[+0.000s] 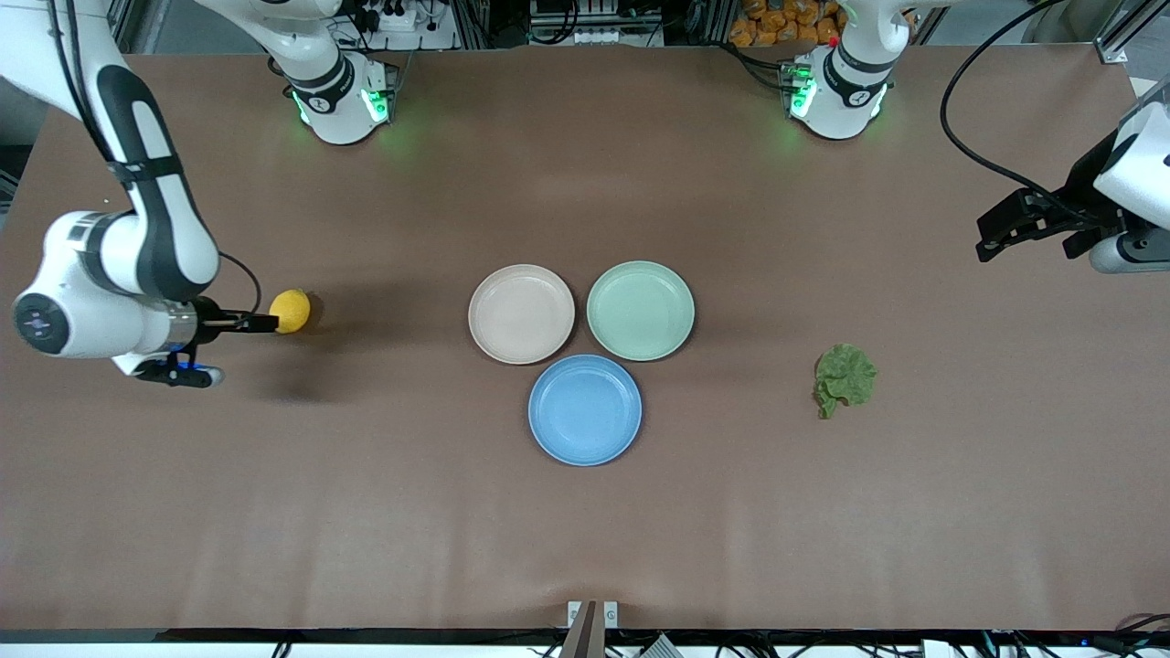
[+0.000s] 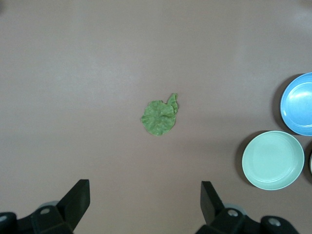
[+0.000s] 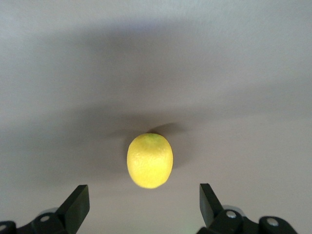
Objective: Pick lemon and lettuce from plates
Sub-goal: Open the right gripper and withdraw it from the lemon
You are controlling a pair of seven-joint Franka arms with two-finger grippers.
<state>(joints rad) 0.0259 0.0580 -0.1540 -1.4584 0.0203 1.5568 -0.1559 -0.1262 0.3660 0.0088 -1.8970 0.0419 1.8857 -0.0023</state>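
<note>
Lemon lies on the bare brown table toward the right arm's end, well apart from the plates, not on any of them. Right gripper is moving above the table near it, fingers spread wide with the fruit some way below and beyond their tips and nothing clamped; the right wrist view shows the lemon between and ahead of the two dark fingertips. Lettuce rests flat on the table toward the left arm's end, also off the plates, stem tip pointing toward the front camera. Left gripper hangs high over that end of the table, fingers parted and empty, lettuce below it. Mid-table, the beige-pink plate and mint green plate sit side by side, both empty; the blue plate lies nearer the front camera, touching or nearly touching both.
</note>
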